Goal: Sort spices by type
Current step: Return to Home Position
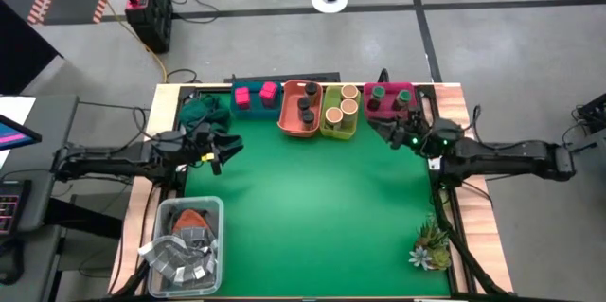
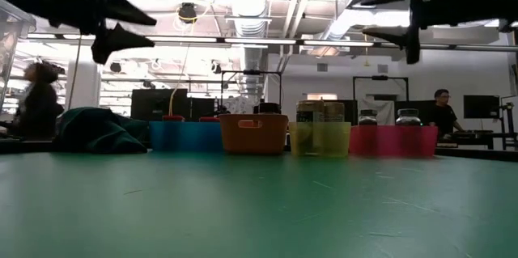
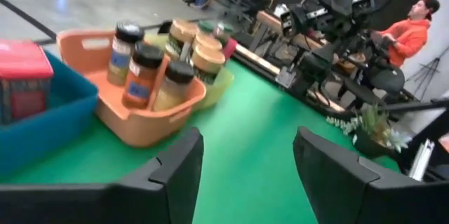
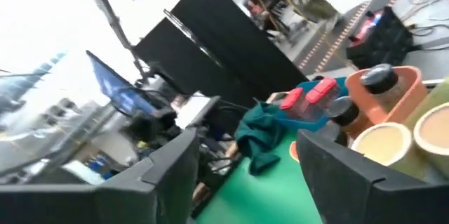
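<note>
Spices (image 3: 144, 76) stand sorted along the high view's upper centre: pink boxes (image 1: 242, 97) in the blue bin (image 2: 182, 135), dark-lidded jars (image 1: 307, 105) in the orange bin (image 2: 252, 135), tan-topped cylinders (image 1: 349, 93) in the yellow-green bin (image 2: 321, 138), and green-topped jars (image 1: 379, 92) in the pink bin (image 2: 392, 141). The right gripper (image 1: 384, 132), fingers spread and empty, hovers just beside that bin's lower edge. A pull-back at this height would clear the rim and jars. The left gripper (image 1: 225, 151), likewise spread and empty, hangs at left centre.

We can read no text, brand or number anywhere in these views. The dark-lidded jars (image 3: 144, 76) in the orange bin (image 3: 133, 129) carry blue and orange labels, but their print is too blurred for us to make out. The same goes for the face of the pink box (image 3: 24, 83).
</note>
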